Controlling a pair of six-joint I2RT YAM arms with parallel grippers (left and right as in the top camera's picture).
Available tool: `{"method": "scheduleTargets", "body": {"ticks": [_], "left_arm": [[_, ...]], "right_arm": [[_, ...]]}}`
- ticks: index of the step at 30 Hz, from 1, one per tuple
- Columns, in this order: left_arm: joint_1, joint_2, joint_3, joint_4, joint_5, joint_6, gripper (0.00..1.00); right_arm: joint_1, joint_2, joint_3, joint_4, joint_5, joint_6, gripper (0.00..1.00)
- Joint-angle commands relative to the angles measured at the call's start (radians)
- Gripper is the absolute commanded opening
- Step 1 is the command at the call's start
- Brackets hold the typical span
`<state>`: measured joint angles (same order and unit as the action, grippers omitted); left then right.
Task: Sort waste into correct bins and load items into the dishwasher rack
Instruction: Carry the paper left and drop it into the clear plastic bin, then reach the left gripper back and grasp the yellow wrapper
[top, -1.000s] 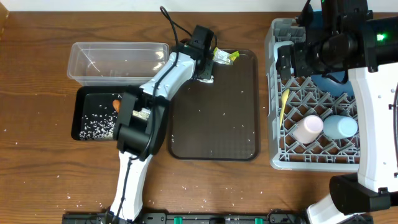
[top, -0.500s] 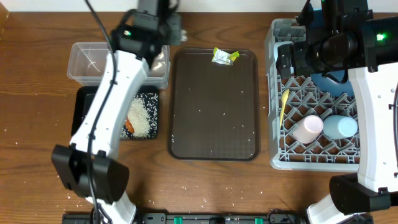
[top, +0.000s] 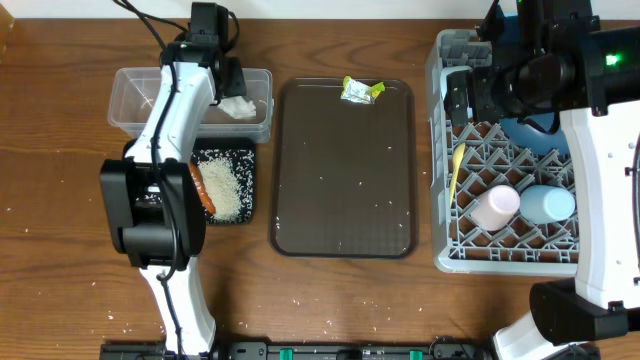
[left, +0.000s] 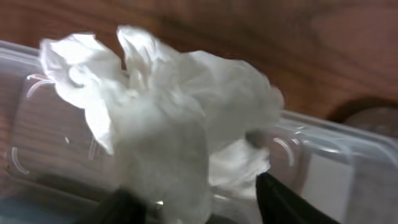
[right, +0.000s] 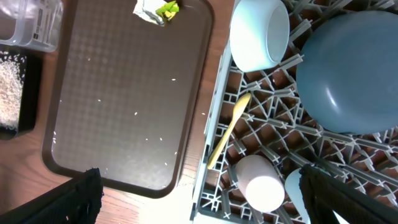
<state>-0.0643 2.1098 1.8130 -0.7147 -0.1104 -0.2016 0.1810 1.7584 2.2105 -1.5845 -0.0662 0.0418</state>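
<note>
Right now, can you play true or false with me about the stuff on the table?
1. The crumpled white napkin is at the clear tub. True.
2. The yellow-green wrapper lies in the black tray. False: it lies on the brown serving tray, near its far edge.
3. The yellow spoon is in the dishwasher rack. True.
4. The carrot is in the clear tub. False: it is in the black tray, beside the rice.
5. The pink-and-white cup stands on the bare table. False: it is in the rack, next to the light-blue cup.
</note>
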Motion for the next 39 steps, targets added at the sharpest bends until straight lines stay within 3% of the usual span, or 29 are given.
{"method": "scheduleTargets", "body": {"ticks": [1, 6, 10, 15, 23, 27, 39], "left_arm": [[-0.012, -0.065, 0.022, 0.0, 0.006, -0.002, 0.64], [-0.042, -0.127, 0.022, -0.001, 0.005, -0.002, 0.66], [-0.076, -0.165, 0.022, -0.003, 0.005, -0.017, 0.74], [-0.132, -0.16, 0.022, 0.035, 0.081, -0.072, 0.73], [-0.267, -0.005, 0.022, 0.184, 0.089, 0.073, 0.82], [-0.304, 0.098, 0.022, 0.262, 0.19, 0.161, 0.84], [-0.359, 0.215, 0.022, 0.393, 0.195, 0.175, 0.92]], "right_arm": [[-0.004, -0.009, 0.002, 0.002, 0.01, 0.002, 0.99], [-0.004, -0.009, 0.002, 0.002, 0.01, 0.001, 0.99], [-0.004, -0.009, 0.002, 0.002, 0.011, -0.006, 0.99], [-0.004, -0.009, 0.002, 0.004, 0.011, -0.006, 0.99], [-0.004, -0.009, 0.002, 0.0, 0.011, -0.006, 0.99], [-0.004, -0.009, 0.002, -0.002, 0.011, -0.006, 0.99], [-0.004, -0.009, 0.002, -0.013, 0.01, -0.006, 0.99]]}}
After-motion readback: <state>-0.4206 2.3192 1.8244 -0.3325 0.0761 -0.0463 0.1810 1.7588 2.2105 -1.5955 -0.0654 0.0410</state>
